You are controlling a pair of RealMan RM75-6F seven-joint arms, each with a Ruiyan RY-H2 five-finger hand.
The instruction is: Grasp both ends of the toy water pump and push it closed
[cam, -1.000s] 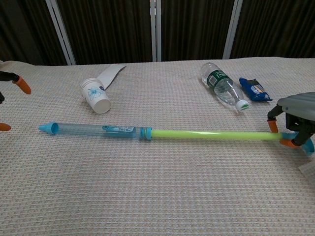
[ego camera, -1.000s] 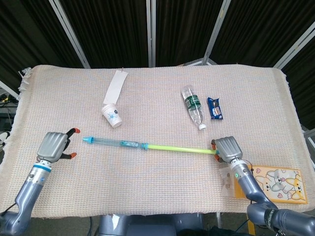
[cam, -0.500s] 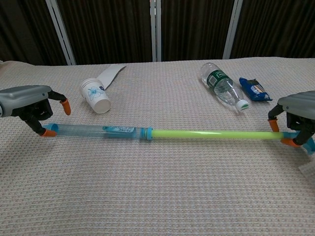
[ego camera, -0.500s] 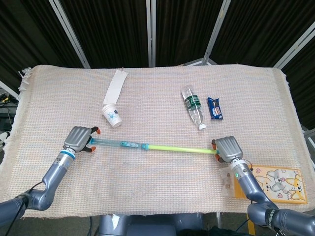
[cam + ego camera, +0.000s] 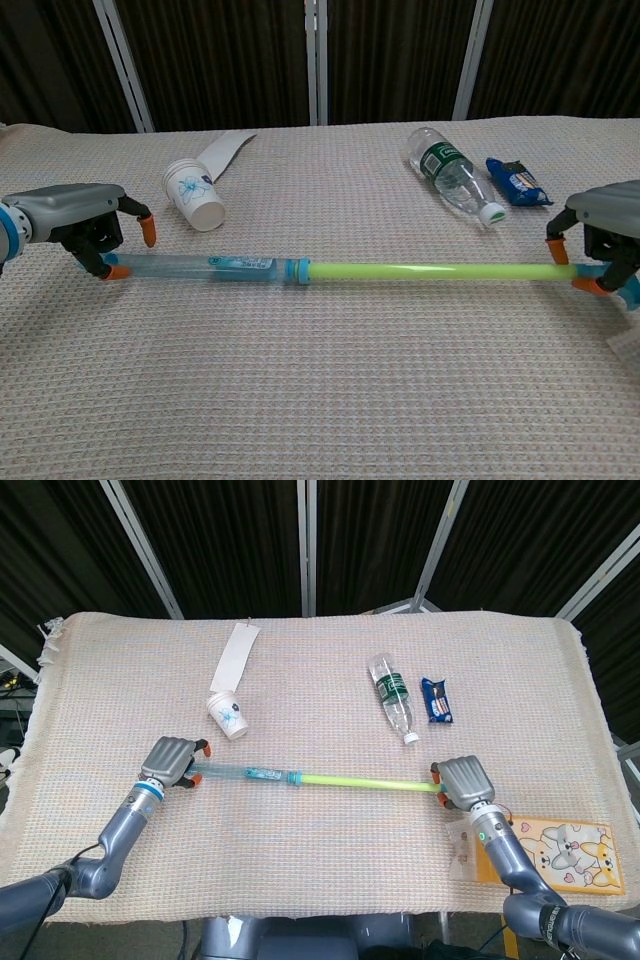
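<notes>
The toy water pump [image 5: 300, 268] lies fully extended across the cloth-covered tabletop [image 5: 320, 680]. The left hand [image 5: 85, 222] has its fingers still open around the blue barrel tip; the right hand [image 5: 605, 235] grips the yellow-green plunger's far end.

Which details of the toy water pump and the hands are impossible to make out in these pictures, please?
- Nozzle tip of the toy water pump: covered by the left hand in head and chest views.
- Rod's handle end: covered by the right hand; its hold is unclear.
- Right hand, chest view: cut off by the frame edge.
</notes>
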